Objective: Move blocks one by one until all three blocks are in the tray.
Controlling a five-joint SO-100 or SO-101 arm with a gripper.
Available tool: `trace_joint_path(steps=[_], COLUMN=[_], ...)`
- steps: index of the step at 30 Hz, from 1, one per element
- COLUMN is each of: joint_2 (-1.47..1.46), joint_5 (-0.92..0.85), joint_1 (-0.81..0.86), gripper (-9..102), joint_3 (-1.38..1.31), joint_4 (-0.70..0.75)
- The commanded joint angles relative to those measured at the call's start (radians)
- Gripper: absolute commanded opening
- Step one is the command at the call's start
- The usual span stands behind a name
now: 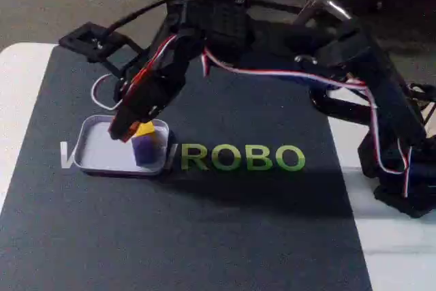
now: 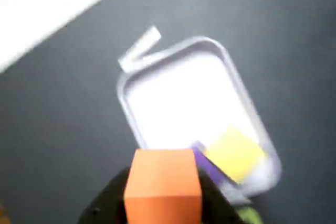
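Nearest your wrist view: one small orange cube (image 2: 163,182), clenched between the black two-finger gripper (image 2: 163,203), hanging over the tray's near edge. Beyond it, one yellow cube (image 2: 234,153) sits beside one purple cube (image 2: 207,163), both inside the shallow pale lavender tray (image 2: 131,108) at one end. You count three cubes, one tray. The tray's far half lies bare; dark mat (image 1: 204,236) surrounds it.

Purple block (image 2: 209,165) partly behind orange block (image 2: 163,183)
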Motion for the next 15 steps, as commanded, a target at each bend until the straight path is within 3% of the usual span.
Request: trace_joint_path(steps=[1, 2, 4, 15], joint_2=[-0.206, -0.313, -0.362, -0.367], joint_5=[0.04, 0.038, 0.023, 0.021], joint_1=[0.009, 0.012, 0.015, 0.014], gripper=[-8, -8, -8, -8], joint_3=[-0.488, -0.687, -0.752, -0.752], joint_4=[0.14, 0.207, 0.255, 0.287])
